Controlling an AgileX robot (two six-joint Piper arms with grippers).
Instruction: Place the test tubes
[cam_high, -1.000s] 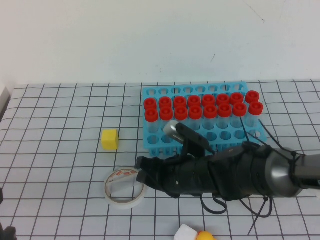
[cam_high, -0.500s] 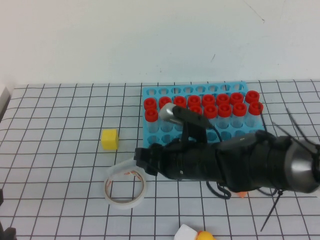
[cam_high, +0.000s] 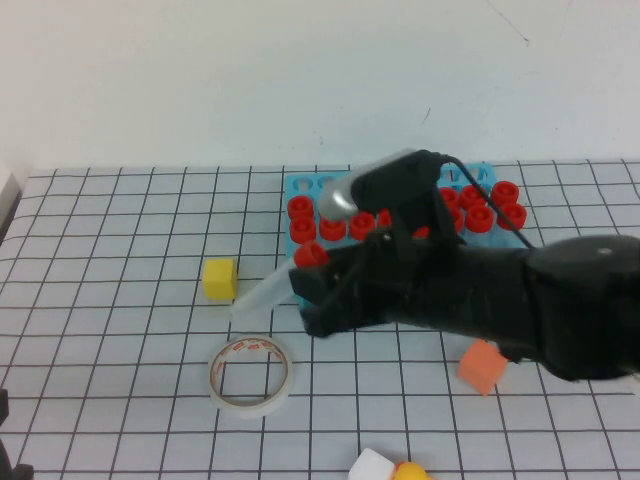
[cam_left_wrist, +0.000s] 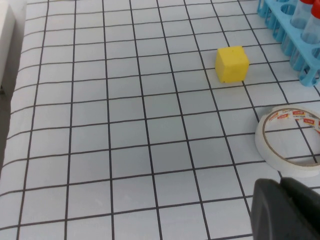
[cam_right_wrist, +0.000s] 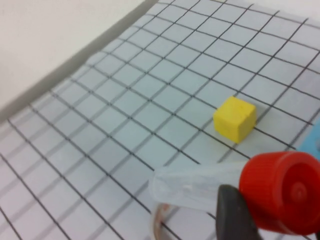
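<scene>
At the front-left corner of the blue rack (cam_high: 305, 185), the right end effector (cam_high: 312, 288) is clamped on a red-capped test tube (cam_high: 262, 290) just below its cap. The tube lies almost level above the tabletop (cam_high: 120, 330), cap toward the rack and clear body jutting away from it. The left end effector (cam_left_wrist: 287, 210) sits low, well out from that same corner, closed up on nothing.

Raised camera looks down; close wrist cameras share yellow cube (cam_left_wrist: 232, 64).
</scene>
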